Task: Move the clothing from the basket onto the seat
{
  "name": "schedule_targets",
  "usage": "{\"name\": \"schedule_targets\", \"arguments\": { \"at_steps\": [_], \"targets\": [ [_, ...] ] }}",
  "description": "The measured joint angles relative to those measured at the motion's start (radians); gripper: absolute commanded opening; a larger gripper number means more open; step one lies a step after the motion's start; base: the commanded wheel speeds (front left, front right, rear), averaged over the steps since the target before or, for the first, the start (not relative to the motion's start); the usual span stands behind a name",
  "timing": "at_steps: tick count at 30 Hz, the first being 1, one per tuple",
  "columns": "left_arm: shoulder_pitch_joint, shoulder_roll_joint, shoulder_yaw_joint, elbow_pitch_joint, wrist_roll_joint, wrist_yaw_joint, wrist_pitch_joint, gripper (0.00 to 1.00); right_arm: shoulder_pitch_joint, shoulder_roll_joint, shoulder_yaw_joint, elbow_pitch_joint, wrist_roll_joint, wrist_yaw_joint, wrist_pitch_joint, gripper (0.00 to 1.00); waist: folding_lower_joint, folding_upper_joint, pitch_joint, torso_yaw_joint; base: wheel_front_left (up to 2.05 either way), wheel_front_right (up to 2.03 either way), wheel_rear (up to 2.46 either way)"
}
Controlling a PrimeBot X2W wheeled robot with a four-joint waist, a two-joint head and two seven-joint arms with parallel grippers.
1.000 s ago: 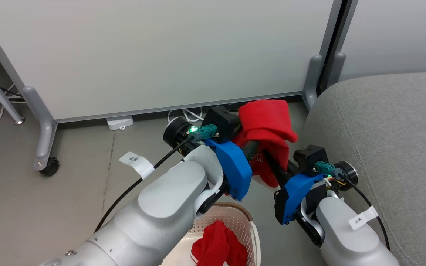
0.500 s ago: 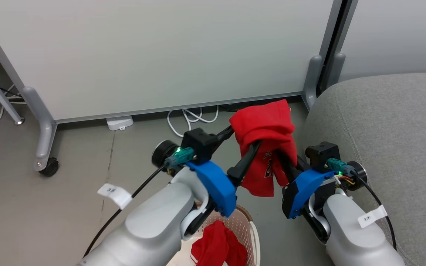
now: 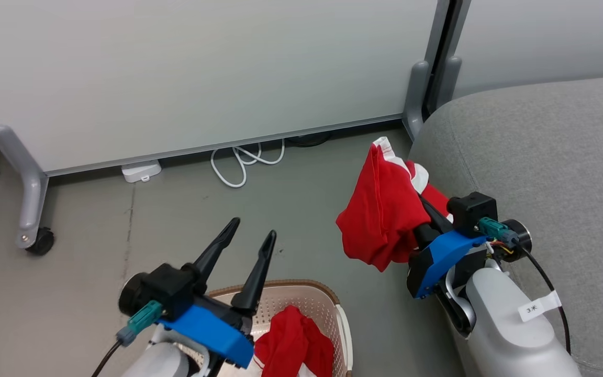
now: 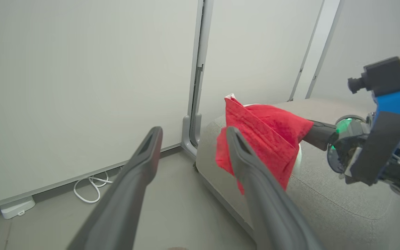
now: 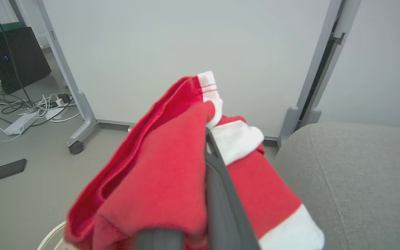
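Right pincer [image 3: 430,214]: pressed together on the held garment [image 3: 380,209], fingers mostly buried in its folds.
Held garment: red with white trim, bunched, hanging in the air from the right pincer. It is over the floor [image 3: 306,209], just beside the seat's [image 3: 542,157] rounded left corner. I cannot tell whether it touches the seat.
Left pincer [image 3: 254,227]: spread wide with nothing between the fingers, above the basket's [image 3: 301,290] far rim and well apart from the held garment.
Other garment [image 3: 293,345]: a red heap lying inside the basket, just right of the left pincer's wrist.
Basket: on the floor at the head view's bottom edge, left of the seat, with a strip of bare floor between them.
Seat: grey with a bare top, right of the right pincer. Its left edge runs alongside the right arm.
Open room: bare floor between the 2 pincers and ahead as far as the panel [image 3: 202,78].
Edges: a panel foot stands at the seat's far corner, and a white cable [image 3: 238,162] loops on the floor at the panel's base.
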State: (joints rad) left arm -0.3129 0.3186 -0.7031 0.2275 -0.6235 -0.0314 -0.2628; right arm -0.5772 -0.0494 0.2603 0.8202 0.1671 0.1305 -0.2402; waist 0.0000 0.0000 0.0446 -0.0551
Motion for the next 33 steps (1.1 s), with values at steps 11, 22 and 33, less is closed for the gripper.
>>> {"name": "schedule_targets", "arguments": {
  "at_steps": [11,22,33],
  "targets": [
    [0.205,-0.023,0.25,-0.079,0.16,-0.035,0.0,1.0,0.06,0.0,0.009,-0.133,0.007,0.0,-0.009,0.0,0.0,0.0,0.018,-0.122,0.0,0.0,0.0],
    [0.221,-0.057,0.322,-0.057,0.24,-0.082,0.0,1.0,0.133,-0.001,-0.013,-0.249,0.003,0.0,0.012,0.0,-0.0001,0.0,0.045,-0.31,0.0,0.0,0.0],
    [0.205,-0.061,0.31,-0.037,0.264,-0.093,0.0,1.0,0.193,-0.002,-0.043,-0.312,0.018,0.0,0.013,0.0,-0.0001,0.0,0.081,-0.462,0.0,0.0,0.0]
  ]
}}
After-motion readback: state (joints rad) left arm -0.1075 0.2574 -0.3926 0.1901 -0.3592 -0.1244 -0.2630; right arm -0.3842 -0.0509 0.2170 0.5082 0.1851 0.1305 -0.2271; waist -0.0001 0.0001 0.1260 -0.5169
